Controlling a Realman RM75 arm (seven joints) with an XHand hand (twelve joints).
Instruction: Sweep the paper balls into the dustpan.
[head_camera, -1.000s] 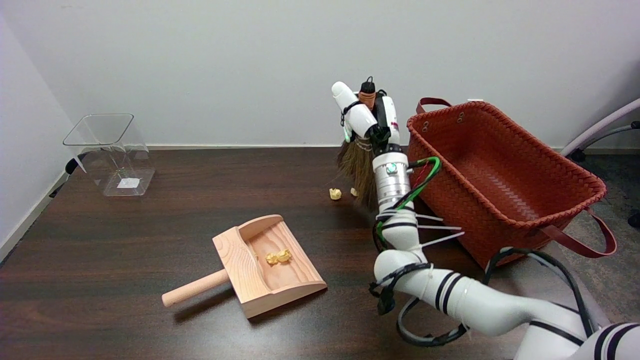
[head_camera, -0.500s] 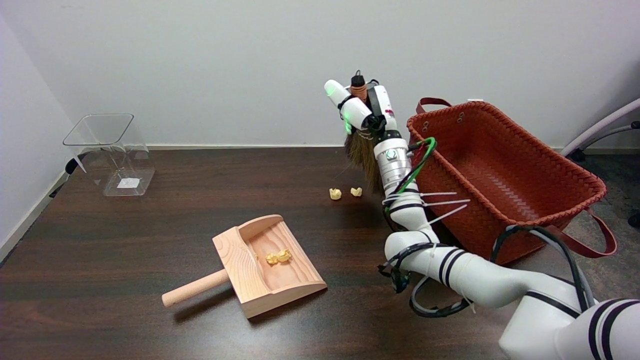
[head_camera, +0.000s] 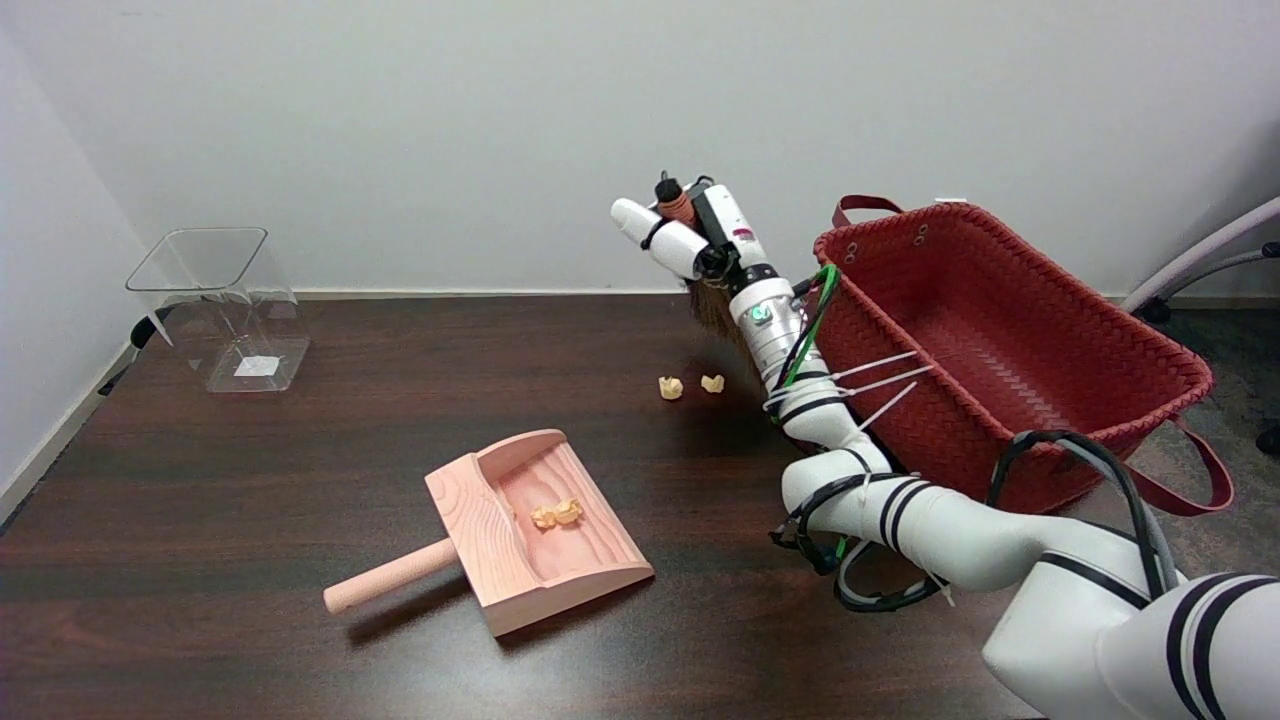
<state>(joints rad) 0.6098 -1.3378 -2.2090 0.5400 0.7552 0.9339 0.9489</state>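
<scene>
Two paper balls (head_camera: 691, 385) lie side by side on the dark table (head_camera: 300, 470), just below and left of the right hand (head_camera: 690, 240). That hand grips a small broom (head_camera: 718, 305), bristles hanging clear. Farther left, the wooden dustpan (head_camera: 520, 530) holds two more balls (head_camera: 556, 514). A red basket (head_camera: 1000, 350) sits right of the hand.

Bare table (head_camera: 330, 420) lies open between my robot hand (head_camera: 690, 240) and the dustpan (head_camera: 535, 525) at lower centre. The red basket (head_camera: 1000, 350) walls off the frame's right; a clear bin (head_camera: 225, 305) stands upper left.
</scene>
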